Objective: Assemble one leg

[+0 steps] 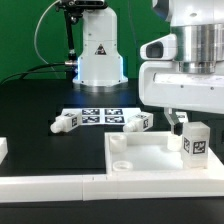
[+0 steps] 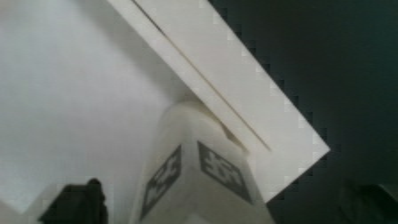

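Claw [image 1: 184, 122] is open at the leg [image 1: 195, 141], which stands upright on the far right corner of the large white panel [image 1: 150, 160], as seen in the exterior view, the tagged block not yet held by the fingers. Doing this step well likely calls for keeping the leg vertical, closing the fingers on it where it stands in the corner before any twist, since a tilted entry could jam. Two look-alike legs [image 1: 65, 124] and [image 1: 136, 123] lie on their sides on the black table [image 1: 30, 100], off to the exterior view's left of the claw and well apart from it; neither appears to block the grasp. The marker board [image 1: 100, 114] lies flat between them, farther back. A white block [image 1: 3, 148] sits at the far edge of the exterior view's left. The arm's base [image 1: 99, 50] stands behind, clear of the work.

In the wrist view, the leg [image 2: 199, 170] rises between the dark fingertips [image 2: 75, 200], its two tagged faces toward the camera, with the panel's [image 2: 89, 90] edge running diagonally just beyond it. The hole itself is hidden behind the leg, so alignment cannot be confirmed.
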You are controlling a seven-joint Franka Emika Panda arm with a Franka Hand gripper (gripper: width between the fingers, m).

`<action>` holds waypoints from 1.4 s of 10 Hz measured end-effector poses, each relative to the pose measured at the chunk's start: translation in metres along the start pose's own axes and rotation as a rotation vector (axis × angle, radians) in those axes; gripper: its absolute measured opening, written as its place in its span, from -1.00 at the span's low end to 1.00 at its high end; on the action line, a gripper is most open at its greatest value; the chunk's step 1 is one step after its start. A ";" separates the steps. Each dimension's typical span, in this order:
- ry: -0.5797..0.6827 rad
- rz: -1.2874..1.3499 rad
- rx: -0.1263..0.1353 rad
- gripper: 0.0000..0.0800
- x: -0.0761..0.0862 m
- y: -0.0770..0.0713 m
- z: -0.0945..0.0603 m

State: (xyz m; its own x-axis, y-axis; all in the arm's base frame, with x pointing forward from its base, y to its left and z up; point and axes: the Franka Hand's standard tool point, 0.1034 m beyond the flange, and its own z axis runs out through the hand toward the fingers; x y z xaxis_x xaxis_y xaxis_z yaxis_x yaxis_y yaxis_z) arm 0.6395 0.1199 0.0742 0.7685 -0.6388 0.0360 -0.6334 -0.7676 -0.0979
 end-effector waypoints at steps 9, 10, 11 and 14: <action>0.038 -0.313 -0.028 -0.29 0.007 0.003 0.000; 0.044 -0.212 -0.032 -0.29 0.008 0.003 0.000; 0.043 -0.042 -0.025 -0.29 0.009 0.005 0.000; -0.006 0.529 0.001 -0.29 0.008 0.008 0.001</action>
State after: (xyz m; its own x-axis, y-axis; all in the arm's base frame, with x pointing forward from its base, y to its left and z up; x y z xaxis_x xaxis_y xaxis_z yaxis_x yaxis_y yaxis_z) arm 0.6412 0.1087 0.0732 0.3443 -0.9385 -0.0245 -0.9348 -0.3403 -0.1019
